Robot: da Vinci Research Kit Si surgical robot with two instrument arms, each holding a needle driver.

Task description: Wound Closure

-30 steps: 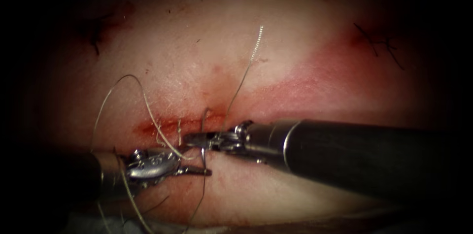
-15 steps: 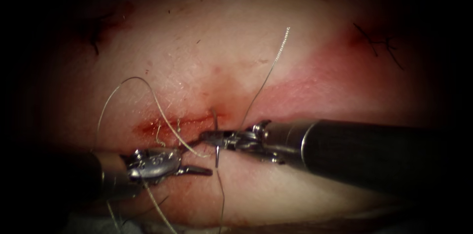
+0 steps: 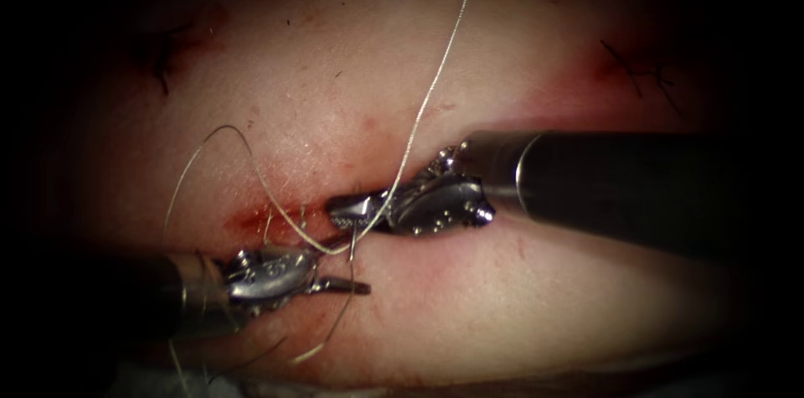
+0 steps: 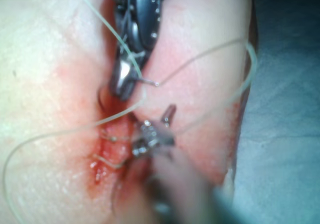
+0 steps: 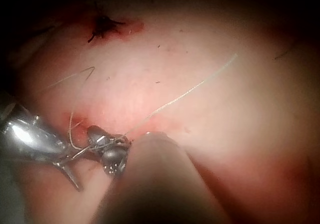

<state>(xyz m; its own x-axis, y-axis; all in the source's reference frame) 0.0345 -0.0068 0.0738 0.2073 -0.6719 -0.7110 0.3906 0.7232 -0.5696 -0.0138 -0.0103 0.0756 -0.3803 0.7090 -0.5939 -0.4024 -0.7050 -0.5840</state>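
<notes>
As your right tool [image 3: 342,212] lies over the right end of the cut [image 3: 268,218], its jaws are clamped on the needle [image 3: 353,240]. The grip is partway along the curve, and a short end sticks out of the jaws on the near side of the cut. The left wrist view shows the same grip [image 4: 122,87] with the needle's thread end free in the air. You cannot tell whether the other end enters the tissue [image 3: 335,96].

Your left tool [image 3: 346,266] sits just below the cut, jaws parted and holding nothing.

Thread [image 3: 427,96] climbs from the right tool's jaws far above the cut. Another strand loops left of it. Red fluid [image 3: 247,218] lines the cut.
</notes>
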